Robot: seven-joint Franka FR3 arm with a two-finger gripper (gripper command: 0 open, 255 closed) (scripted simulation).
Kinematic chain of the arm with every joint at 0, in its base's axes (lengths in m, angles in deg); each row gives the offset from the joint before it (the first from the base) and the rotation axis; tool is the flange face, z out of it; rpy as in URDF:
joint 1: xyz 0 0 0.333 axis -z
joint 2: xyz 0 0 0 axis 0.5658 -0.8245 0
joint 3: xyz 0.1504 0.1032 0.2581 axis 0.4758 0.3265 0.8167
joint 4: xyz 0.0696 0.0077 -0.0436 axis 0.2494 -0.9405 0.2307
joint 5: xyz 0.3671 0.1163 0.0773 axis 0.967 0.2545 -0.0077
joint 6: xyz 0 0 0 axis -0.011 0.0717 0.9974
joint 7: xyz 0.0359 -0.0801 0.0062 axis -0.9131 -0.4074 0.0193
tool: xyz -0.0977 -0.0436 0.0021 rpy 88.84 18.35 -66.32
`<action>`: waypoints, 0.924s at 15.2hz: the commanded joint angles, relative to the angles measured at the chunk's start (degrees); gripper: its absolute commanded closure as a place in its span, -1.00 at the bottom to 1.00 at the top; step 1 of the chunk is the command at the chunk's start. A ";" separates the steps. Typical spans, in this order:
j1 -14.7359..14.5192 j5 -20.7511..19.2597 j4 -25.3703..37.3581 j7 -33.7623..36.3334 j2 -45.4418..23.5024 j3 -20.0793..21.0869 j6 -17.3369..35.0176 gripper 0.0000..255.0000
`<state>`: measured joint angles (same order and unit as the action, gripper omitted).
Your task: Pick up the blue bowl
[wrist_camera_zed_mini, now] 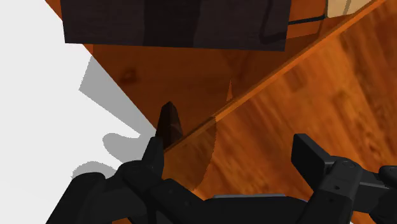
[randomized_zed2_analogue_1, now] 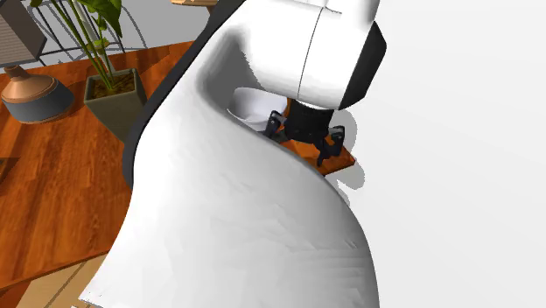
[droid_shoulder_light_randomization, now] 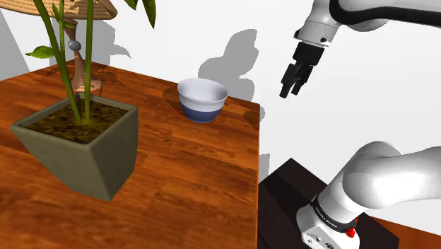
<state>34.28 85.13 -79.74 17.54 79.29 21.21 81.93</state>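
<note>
Well apart from the grey planter [droid_shoulder_light_randomization: 78, 145], which holds dark soil [droid_shoulder_light_randomization: 67, 124] and green stems [droid_shoulder_light_randomization: 60, 60], the white, blue-banded bowl [droid_shoulder_light_randomization: 202, 99] sits near the table [droid_shoulder_light_randomization: 191, 184]'s corner. Off the table's edge the hand [droid_shoulder_light_randomization: 290, 90] hangs released, fingers [wrist_camera_zed_mini: 305, 156] apart; beside the planter stands perhaps a lamp [randomized_zed2_analogue_1: 31, 92]

No text can be read with certainty. In the lower right of the shoulder view, the arm [droid_shoulder_light_randomization: 385, 180] has a dark band [droid_shoulder_light_randomization: 326, 214] around its lower joint. On this band stands a row of small white marks, possibly a line of lettering or a brand name, but they are too small to make out.
</note>
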 commanded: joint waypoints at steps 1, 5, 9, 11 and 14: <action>0.00 0.00 0.00 0.00 0.00 0.00 0.00 -1.00; -1.61 1.22 5.61 -2.22 -10.04 -0.31 3.49 -1.00; -3.13 2.59 12.38 -4.48 -19.87 -0.54 5.59 -1.00; -3.80 3.33 16.19 -5.61 -24.72 -0.58 6.14 -1.00; -4.68 4.47 22.46 -7.24 -31.95 -0.53 6.34 -1.00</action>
<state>29.90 89.18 -59.40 10.93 49.97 20.66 88.05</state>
